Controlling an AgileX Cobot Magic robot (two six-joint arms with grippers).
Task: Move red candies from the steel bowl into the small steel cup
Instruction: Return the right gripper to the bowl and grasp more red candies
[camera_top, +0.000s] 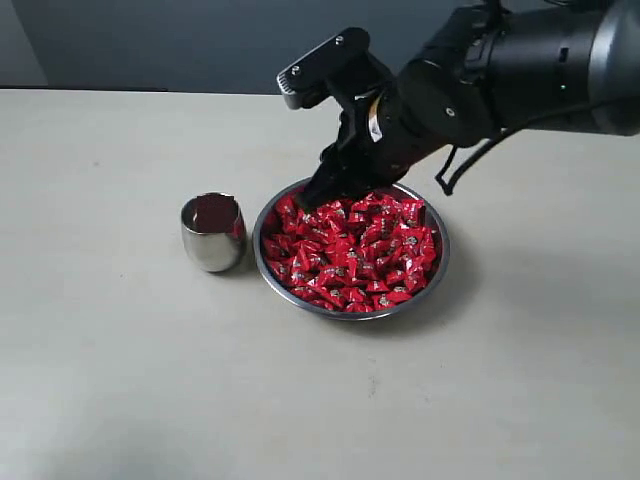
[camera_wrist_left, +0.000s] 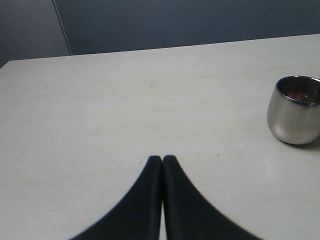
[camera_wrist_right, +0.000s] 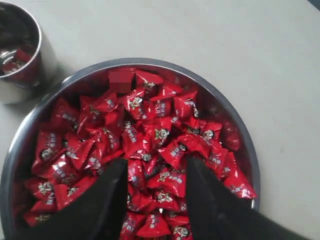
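While my right jaws are standing apart, tips above the shiny red wrapped candies (camera_wrist_right: 150, 140) heaped in the wide shallow steel bowl (camera_wrist_right: 165, 63) mid-tabletop (camera_top: 120, 380), my left jaws are resting together; the small rounded steel cup (camera_top: 213, 232) is sitting just beside the bowl, toward the tabletop's left edge.

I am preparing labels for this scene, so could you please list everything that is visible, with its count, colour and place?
candies: many, red, heaped in the bowl; some red also shows inside the cup
bowl: one, steel, on the table
cup: one, steel, upright on the table, close beside the bowl
table: one, pale beige, under everything
wall: one, dark blue-grey, behind the table
left tool: one, black, shut, over bare table, apart from the cup
right tool: one, black, open, tips above the candies in the bowl
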